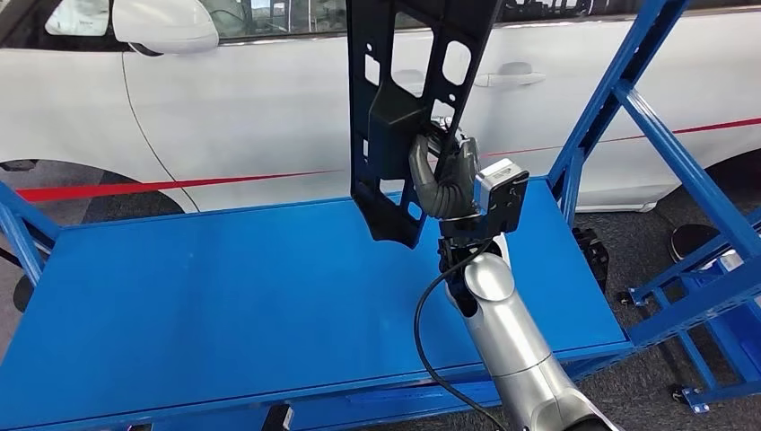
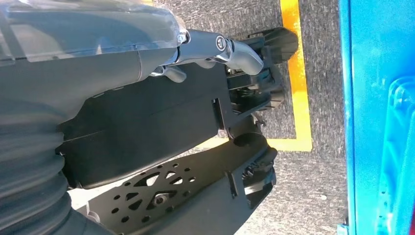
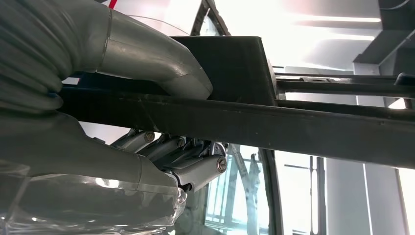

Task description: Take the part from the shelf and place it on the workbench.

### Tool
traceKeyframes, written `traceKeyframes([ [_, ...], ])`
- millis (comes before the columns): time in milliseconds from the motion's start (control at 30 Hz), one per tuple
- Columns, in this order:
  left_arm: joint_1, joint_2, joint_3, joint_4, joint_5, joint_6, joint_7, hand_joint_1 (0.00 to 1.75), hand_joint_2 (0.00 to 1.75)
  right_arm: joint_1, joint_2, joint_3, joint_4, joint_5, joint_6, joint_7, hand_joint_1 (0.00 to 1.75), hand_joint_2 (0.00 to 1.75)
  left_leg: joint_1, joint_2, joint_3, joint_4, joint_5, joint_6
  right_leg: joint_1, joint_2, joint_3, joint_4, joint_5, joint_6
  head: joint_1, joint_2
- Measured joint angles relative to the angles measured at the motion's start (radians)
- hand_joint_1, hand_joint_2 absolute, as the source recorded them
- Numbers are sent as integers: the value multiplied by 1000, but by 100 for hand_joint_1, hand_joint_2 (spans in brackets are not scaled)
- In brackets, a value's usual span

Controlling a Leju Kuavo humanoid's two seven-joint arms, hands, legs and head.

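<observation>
While the right hand [image 1: 446,175] grips the black part [image 1: 404,99] upright above the desk [image 1: 224,296], the part's lower tip hangs over the desk's back right quarter, apart from the blue surface. Its upper end runs out of the head view at the top. In the right wrist view the thumb [image 3: 151,61] lies across one face of a flat bar of the part [image 3: 254,117] and the darker fingers [image 3: 186,161] curl under the other face, so the hold is firm.

The desk top stretches wide and bare to the left of the part and toward the near edge, where the silver right arm [image 1: 511,341] crosses the rim. The right edge of the desk lies near the arm, and just past it blue frame beams [image 1: 664,135] slant up and away. Behind the far edge stands a white car [image 1: 224,108] with a red stripe, close behind the part.

The left hand [image 2: 210,49] shows in the left wrist view above grey carpet [image 2: 318,186] with a yellow line [image 2: 296,83]; it is open and holds nothing.
</observation>
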Motion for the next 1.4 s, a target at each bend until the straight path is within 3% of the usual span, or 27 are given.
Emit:
traceKeyframes([
  [100, -2, 0, 0, 0, 5, 17, -4, 0, 175, -1, 2, 1, 0, 0, 9, 1, 175, 175, 12, 5, -53, 181, -122, -18, -2, -4, -23, 1, 18, -8, -1, 0],
  [133, -3, 0, 0, 0, 6, 23, -6, 0, 175, -2, 3, 2, 1, 0, 12, 1, 175, 175, 16, 6, -59, 224, -141, -22, -2, -5, -32, 4, 23, -7, -1, 0],
  [167, -3, 0, 0, 0, 7, 27, -8, 0, 175, -3, 3, 5, 3, -1, 13, 3, 175, 175, 20, 7, -48, 233, -141, -25, -3, -6, -41, 7, 28, -5, -1, 0],
  [200, -3, 0, 0, 0, 7, 30, -8, 0, 175, -5, 3, 8, 5, -2, 13, 4, 175, 175, 24, 8, -18, 200, -124, -27, -3, -7, -49, 10, 32, -2, -1, 0],
  [300, -3, 0, 0, 0, 9, 32, -7, 0, 175, -15, 3, 15, 8, -2, 13, 6, 175, 175, 28, 9, 110, 3, -70, -26, -5, -8, -68, 21, 42, 11, -1, 0],
  [333, -2, 0, 0, 0, 9, 33, -7, 0, 175, -19, 4, 16, 9, -3, 13, 6, 175, 175, 26, 8, 129, -33, -65, -23, -5, -8, -72, 23, 47, 17, -1, 0],
  [433, -2, 0, 0, 0, 11, 39, -9, 0, 175, -30, 5, 22, 17, -6, 15, 6, 175, 175, 22, 6, 123, -48, -51, -3, -6, -9, -80, 23, 60, 38, 0, 0],
  [467, -2, -1, 0, 0, 16, 46, -11, 0, 175, -36, 7, 27, 23, -7, 18, 6, 175, 175, 23, 7, 118, -51, -44, 6, -8, -8, -85, 30, 51, 44, 0, 0],
  [533, -2, -1, 1, 0, 38, 76, -27, 0, 175, -51, 18, 46, 44, -11, 25, 4, 175, 175, 25, 10, 102, -56, -25, 22, -10, -6, -113, 94, -9, 51, 1, 0],
  [600, 2, -1, 5, -1, 67, 118, -61, 0, 175, -68, 40, 82, 75, -17, 30, 0, 175, 175, 22, 14, 79, -55, -9, 28, -9, -4, -158, 223, -93, 56, 1, 0],
  [633, 5, -1, 8, -1, 79, 137, -77, 0, 175, -74, 52, 104, 90, -21, 32, -2, 175, 175, 21, 15, 67, -55, -1, 29, -9, -4, -172, 278, -116, 57, 1, 0],
  [667, 10, -1, 11, -2, 89, 150, -87, 0, 175, -80, 64, 129, 106, -26, 35, -2, 175, 175, 20, 16, 56, -54, 7, 29, -9, -4, -170, 303, -118, 57, 1, 0],
  [700, 14, -1, 14, -2, 96, 159, -91, 0, 175, -86, 75, 155, 122, -33, 40, -1, 175, 175, 19, 16, 47, -53, 14, 28, -8, -4, -149, 288, -101, 54, 1, 0],
  [767, 19, 0, 21, -3, 106, 167, -88, 0, 175, -104, 97, 204, 151, -43, 47, -1, 175, 175, 18, 14, 30, -50, 27, 25, -4, -2, -62, 167, -53, 42, 1, 0],
  [833, 20, 0, 25, -6, 109, 169, -84, 0, 175, -120, 116, 239, 170, -51, 47, -2, 175, 175, 17, 11, 19, -49, 40, 16, 5, 0, 15, 41, -35, 27, 1, 0],
  [867, 21, 0, 26, -8, 110, 170, -83, 0, 175, -127, 123, 250, 177, -54, 47, -3, 175, 175, 19, 11, 16, -50, 46, 11, 9, 1, 32, 9, -35, 23, 1, 0],
  [933, 21, 0, 27, -9, 111, 172, -82, 0, 175, -138, 130, 264, 191, -60, 47, -5, 175, 175, 20, 9, 14, -56, 61, -3, 11, 1, 30, -6, -23, 15, 1, 0],
  [1000, 22, 2, 29, -10, 112, 177, -82, 0, 175, -147, 136, 275, 204, -67, 53, -5, 175, 175, 20, 9, 2, -42, 42, -14, 4, -3, 21, -20, -1, 3, 1, 0],
  [1033, 22, 2, 29, -10, 114, 181, -82, 0, 175, -151, 141, 281, 209, -72, 59, -4, 175, 175, 20, 9, -11, -9, 7, -19, 0, -4, 14, -26, 12, -3, 0, 0],
  [1100, 20, 4, 31, -10, 118, 190, -85, 0, 175, -155, 150, 293, 221, -82, 71, -4, 175, 175, 27, 9, -46, 110, -86, -29, -2, -6, -8, -27, 32, -7, 0, 0],
  [1133, 19, 4, 31, -10, 120, 193, -85, 0, 175, -156, 153, 299, 227, -86, 77, -4, 175, 175, 30, 10, -60, 173, -117, -34, -2, -7, -21, -26, 41, -6, 0, 0],
  [1167, 17, 5, 33, -10, 122, 196, -85, 0, 175, -155, 156, 306, 232, -91, 83, -4, 175, 175, 33, 10, -61, 213, -127, -38, -3, -8, -34, -23, 49, -4, 0, 0],
  [1200, 16, 5, 34, -10, 126, 199, -84, 0, 175, -154, 157, 313, 236, -97, 90, -4, 175, 175, 36, 11, -48, 222, -117, -43, -4, -9, -47, -20, 57, -1, 0, 0],
  [1233, 16, 5, 36, -10, 130, 203, -82, 0, 175, -153, 159, 319, 239, -104, 99, -4, 175, 175, 40, 11, -15, 192, -92, -47, -7, -9, -60, -15, 64, 4, 0, 0],
  [1300, 15, 5, 43, -10, 140, 210, -80, 0, 175, -151, 160, 331, 239, -118, 120, -4, 175, 175, 46, 10, 82, 60, -61, -53, -10, -9, -85, -1, 75, 15, 0, 0],
  [1333, 15, 5, 48, -10, 145, 212, -80, 0, 175, -151, 161, 336, 237, -124, 130, -3, 175, 175, 45, 9, 120, 3, -60, -51, -10, -8, -94, 6, 80, 22, 0, 0],
  [1400, 15, 4, 57, -10, 155, 217, -81, 0, 175, -149, 164, 344, 234, -134, 147, 0, 175, 175, 40, 6, 144, -46, -72, -40, -6, -8, -105, 12, 93, 35, 1, 0],
])
